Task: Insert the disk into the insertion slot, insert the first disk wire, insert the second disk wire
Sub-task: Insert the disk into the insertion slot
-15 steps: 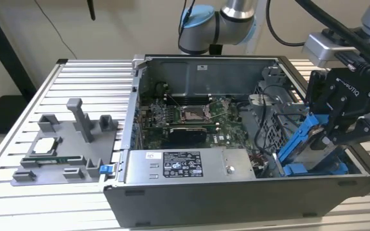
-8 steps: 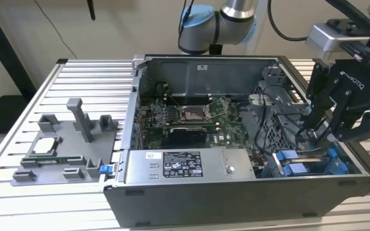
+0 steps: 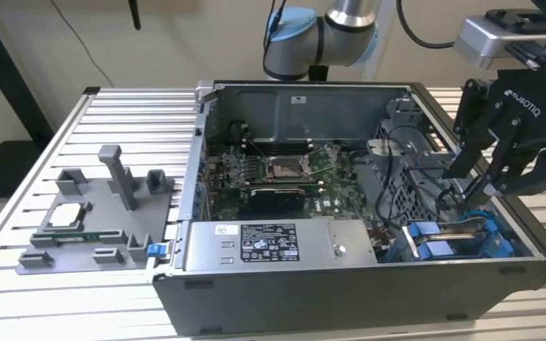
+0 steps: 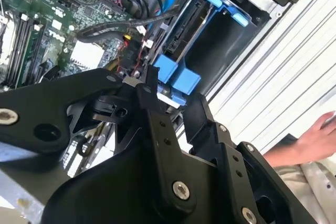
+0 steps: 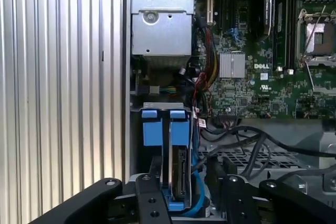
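the gripper (image 3: 472, 186), its fingers spread apart, hangs just above the disk (image 5: 178, 174), which stands on edge inside the insertion slot (image 4: 226, 56) at the open computer case's (image 3: 349, 298) corner, on the exterior view's right.

I see white brand lettering on side of gripper (image 3: 466, 186) body in exterior view; leaving it unread. Black sticker (image 3: 268, 243) on grey power-supply box (image 3: 349, 238): white print and symbols, too small for me to read. Small white label (image 3: 227, 229) just beside it, illegible. First wrist view: white brand word printed on green motherboard (image 5: 247, 85), near silver heatsink (image 5: 231, 65). Other board markings too fine for me.
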Robot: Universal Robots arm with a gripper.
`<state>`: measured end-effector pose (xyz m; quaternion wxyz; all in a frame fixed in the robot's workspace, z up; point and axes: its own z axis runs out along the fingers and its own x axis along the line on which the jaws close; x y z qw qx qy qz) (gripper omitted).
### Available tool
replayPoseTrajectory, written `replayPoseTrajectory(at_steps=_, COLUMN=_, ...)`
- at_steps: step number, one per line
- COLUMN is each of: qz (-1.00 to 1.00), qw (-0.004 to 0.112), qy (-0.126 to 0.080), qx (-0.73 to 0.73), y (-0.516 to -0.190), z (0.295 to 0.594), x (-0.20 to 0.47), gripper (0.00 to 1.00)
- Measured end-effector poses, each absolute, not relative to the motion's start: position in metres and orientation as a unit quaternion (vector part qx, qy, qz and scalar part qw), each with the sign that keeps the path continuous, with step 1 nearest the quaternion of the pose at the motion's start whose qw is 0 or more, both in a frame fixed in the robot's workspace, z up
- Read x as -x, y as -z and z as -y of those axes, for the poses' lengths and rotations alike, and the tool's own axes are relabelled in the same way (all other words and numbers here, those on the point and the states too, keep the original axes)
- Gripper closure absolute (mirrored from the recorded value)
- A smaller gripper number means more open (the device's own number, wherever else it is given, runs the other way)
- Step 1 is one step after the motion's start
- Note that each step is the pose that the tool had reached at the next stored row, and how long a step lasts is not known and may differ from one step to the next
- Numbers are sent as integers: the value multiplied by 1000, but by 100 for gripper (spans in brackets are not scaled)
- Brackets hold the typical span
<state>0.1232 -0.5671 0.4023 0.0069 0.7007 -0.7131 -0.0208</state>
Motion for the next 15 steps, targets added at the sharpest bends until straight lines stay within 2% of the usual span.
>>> replayPoseTrajectory(at_steps=9, qz=713, qw=-14, qy=30, qx=-701, y=-403, z=554, x=-123, gripper=0)
replayPoseTrajectory(at_steps=15, qz=711, qw=-24, qy=28, qx=-702, y=-400, z=552, x=-124, gripper=0)
